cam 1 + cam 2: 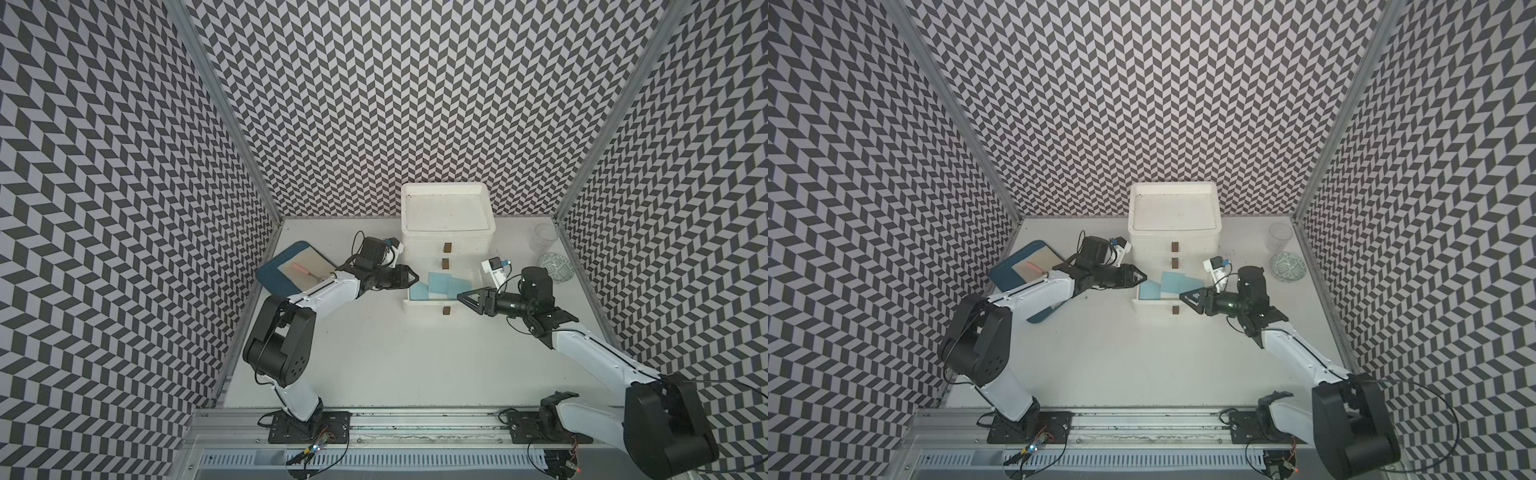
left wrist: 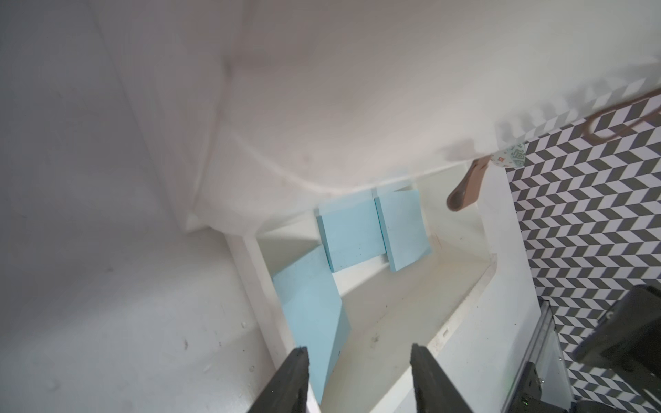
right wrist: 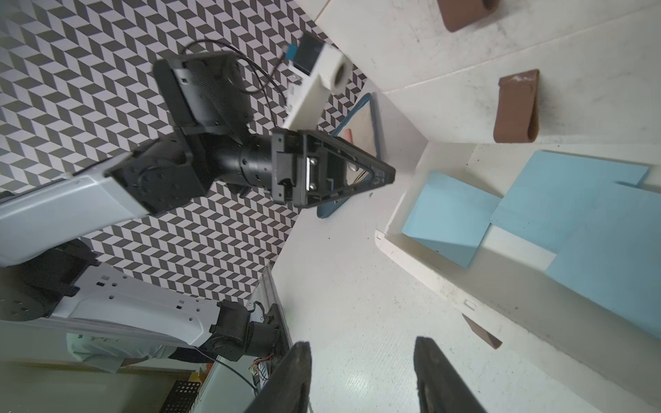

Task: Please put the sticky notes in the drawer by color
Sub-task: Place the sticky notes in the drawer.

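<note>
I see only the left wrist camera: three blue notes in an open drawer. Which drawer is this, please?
Observer: The bottom drawer of the white box; both drawers above it are shut.
Operator: Where is the right gripper?
Observer: The right gripper hovers open beside that drawer's right side, holding nothing.
Operator: Do you see green or pink notes outside?
Observer: None in both top views; left of the box lies a dark blue tray with a beige sheet.
</note>
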Motion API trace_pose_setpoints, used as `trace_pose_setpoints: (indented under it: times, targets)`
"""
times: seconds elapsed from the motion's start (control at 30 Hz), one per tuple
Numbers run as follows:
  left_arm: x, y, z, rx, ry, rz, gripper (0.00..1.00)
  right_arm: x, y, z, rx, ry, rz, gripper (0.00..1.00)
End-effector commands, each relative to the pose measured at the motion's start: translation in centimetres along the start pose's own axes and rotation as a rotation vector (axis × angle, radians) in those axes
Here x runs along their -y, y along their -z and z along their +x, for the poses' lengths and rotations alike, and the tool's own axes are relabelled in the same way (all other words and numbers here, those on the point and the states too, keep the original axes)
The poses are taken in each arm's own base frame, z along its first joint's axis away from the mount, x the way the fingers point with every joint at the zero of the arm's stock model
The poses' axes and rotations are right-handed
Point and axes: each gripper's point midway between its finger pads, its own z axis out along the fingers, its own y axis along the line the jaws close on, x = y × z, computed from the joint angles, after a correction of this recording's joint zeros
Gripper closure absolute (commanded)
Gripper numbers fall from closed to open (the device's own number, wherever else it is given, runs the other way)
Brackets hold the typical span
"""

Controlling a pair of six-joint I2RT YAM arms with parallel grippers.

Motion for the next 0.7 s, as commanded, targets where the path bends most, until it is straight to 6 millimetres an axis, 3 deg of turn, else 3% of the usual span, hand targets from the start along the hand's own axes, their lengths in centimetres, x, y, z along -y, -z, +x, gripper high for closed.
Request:
trace_pose_setpoints:
  times: [0.0, 0.13, 0.23, 0.47, 0.67]
  targets:
    - [0.8, 2.4, -2.5, 0.051, -0.073, -0.046, 0.5, 0.5, 0.0, 0.5, 0.008, 0.019, 0.024, 0.49]
    - [0.6, 2.1, -2.5, 0.042, -0.065, -0.047, 0.5, 0.5, 0.0, 0.6, 0.009, 0.023, 0.031, 0.49]
    - [0.6, 2.4, -3.9, 0.06, -0.061, -0.068, 0.5, 0.6, -0.3, 0.9, 0.003, 0.047, 0.078, 0.49]
    - [1.8, 5.6, -10.6, 0.186, -0.092, -0.182, 0.47, 1.3, -2.9, 3.7, 0.0, 0.104, 0.246, 0.49]
    - [3.3, 7.7, -14.7, 0.266, -0.113, -0.207, 0.45, 1.8, -2.7, 3.9, 0.068, 0.076, 0.273, 0.49]
